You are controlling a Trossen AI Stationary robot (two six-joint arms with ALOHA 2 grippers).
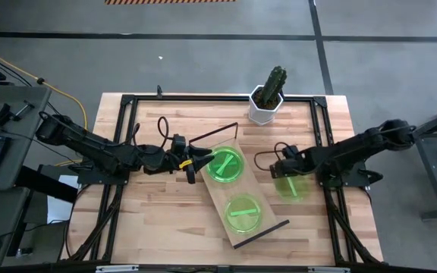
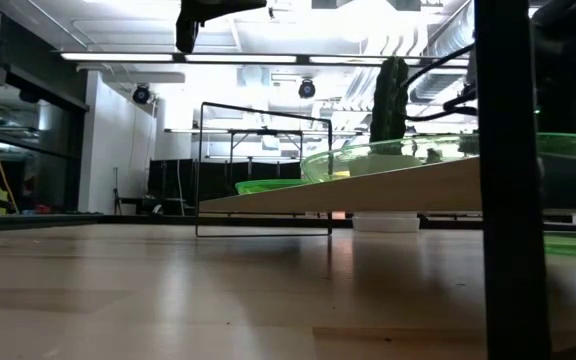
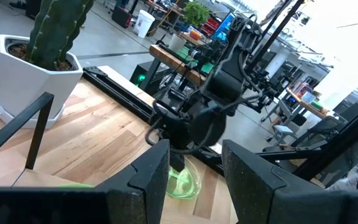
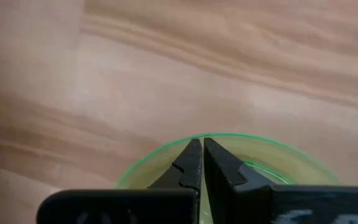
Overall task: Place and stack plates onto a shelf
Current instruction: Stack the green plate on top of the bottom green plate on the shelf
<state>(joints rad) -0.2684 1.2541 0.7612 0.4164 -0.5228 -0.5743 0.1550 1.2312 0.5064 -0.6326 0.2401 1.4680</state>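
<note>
The light-wood shelf (image 1: pixel 218 194) lies slantwise on the table's middle. Two green plates rest flat on it, one at its far end (image 1: pixel 224 165) and one nearer its near end (image 1: pixel 243 213). A third green plate (image 1: pixel 290 186) lies on the table to the right of the shelf. My left gripper (image 1: pixel 197 164) is open and empty at the left rim of the far plate; its wrist view (image 3: pixel 194 180) shows the gap. My right gripper (image 1: pixel 281 171) is shut above the third plate (image 4: pixel 272 162), its fingertips (image 4: pixel 201 149) at the plate's rim. My right gripper's shut fingertips (image 4: pixel 194 152) point down at the third plate's rim (image 4: pixel 166 149). I cannot tell whether they touch it. The plate lies flat on the table.
A white hexagonal pot with a cactus (image 1: pixel 265 106) stands at the table's far edge, just beyond the shelf's far end. The shelf's dark metal frame ends (image 1: pixel 260 234) stand up at both ends. Bare tabletop (image 1: pixel 158 212) lies left of the shelf.
</note>
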